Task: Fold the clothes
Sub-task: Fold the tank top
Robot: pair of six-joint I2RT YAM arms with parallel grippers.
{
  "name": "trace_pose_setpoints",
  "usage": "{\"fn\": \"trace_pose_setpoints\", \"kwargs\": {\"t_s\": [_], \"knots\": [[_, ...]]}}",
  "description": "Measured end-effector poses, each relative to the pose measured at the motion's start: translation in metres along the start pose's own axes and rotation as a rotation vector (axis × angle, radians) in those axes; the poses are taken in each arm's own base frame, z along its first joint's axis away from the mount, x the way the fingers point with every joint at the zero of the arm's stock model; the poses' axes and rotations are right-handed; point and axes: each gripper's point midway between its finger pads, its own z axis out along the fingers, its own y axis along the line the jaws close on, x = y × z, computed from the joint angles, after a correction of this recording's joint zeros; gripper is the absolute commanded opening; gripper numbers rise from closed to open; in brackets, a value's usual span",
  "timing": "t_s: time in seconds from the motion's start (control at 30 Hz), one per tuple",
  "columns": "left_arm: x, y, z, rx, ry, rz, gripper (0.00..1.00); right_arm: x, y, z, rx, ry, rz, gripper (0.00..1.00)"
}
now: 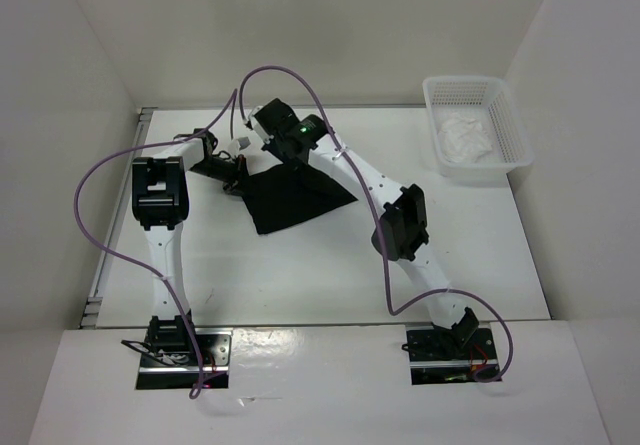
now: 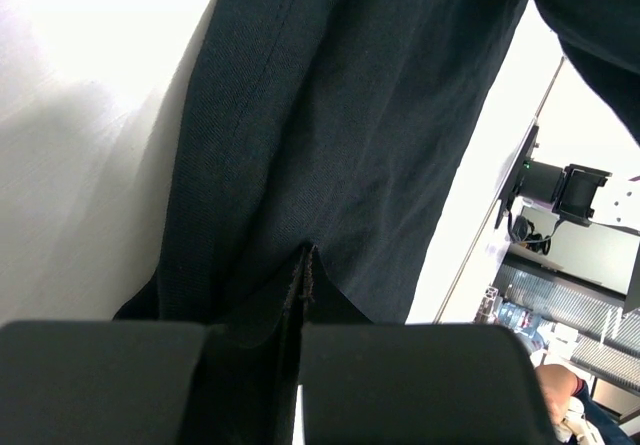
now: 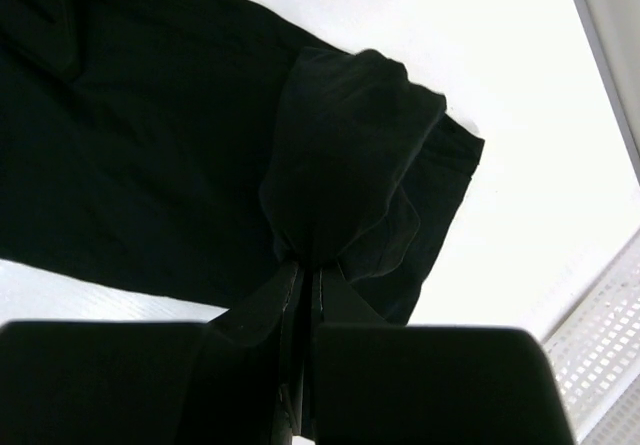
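A: Where is the black T-shirt (image 1: pixel 295 200) lying?
B: On the bench (image 1: pixel 300 275), at far centre; the left tool (image 2: pixel 303 295) and right tool (image 3: pixel 305 285) are each pinching its fabric, jaws clamped together

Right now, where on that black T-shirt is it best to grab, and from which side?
Its far edge, from above. The T-shirt is limp, thin cloth, so only a bunched edge can be pinched, as the left gripper and right gripper do.
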Motion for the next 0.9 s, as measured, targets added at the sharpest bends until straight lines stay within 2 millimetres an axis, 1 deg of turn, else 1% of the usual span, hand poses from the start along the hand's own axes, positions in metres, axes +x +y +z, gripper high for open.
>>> {"fn": "trace_pose_setpoints", "kwargs": {"t_s": [0.17,0.33,0.53,0.63,0.7,0.77,0.83,0.9], "knots": [[0.001,0.000,0.000,0.005,-0.001,-0.002,0.01,0.002,0.003,0.007,-0.002,0.009,0.001,0.00],[0.001,0.000,0.000,0.006,-0.001,-0.004,0.01,-0.001,0.005,0.006,-0.002,0.000,0.001,0.00],[0.001,0.000,0.000,0.006,-0.001,-0.003,0.01,-0.009,0.014,0.002,-0.010,-0.019,-0.001,0.00],[0.001,0.000,0.000,0.006,-0.001,-0.003,0.01,-0.014,0.018,-0.001,-0.013,-0.034,0.004,0.05],[0.001,0.000,0.000,0.006,-0.001,-0.002,0.01,-0.018,0.020,-0.002,-0.013,-0.045,0.012,0.16],[0.001,0.000,0.000,0.006,-0.001,-0.003,0.01,-0.022,0.021,-0.002,-0.015,-0.057,0.020,0.31],[0.001,0.000,0.000,0.006,-0.001,-0.002,0.02,-0.027,0.024,0.001,-0.019,-0.070,0.029,0.35],[0.001,0.000,0.000,0.006,-0.001,-0.002,0.02,-0.030,0.030,0.005,-0.030,-0.078,0.033,0.42]]}}
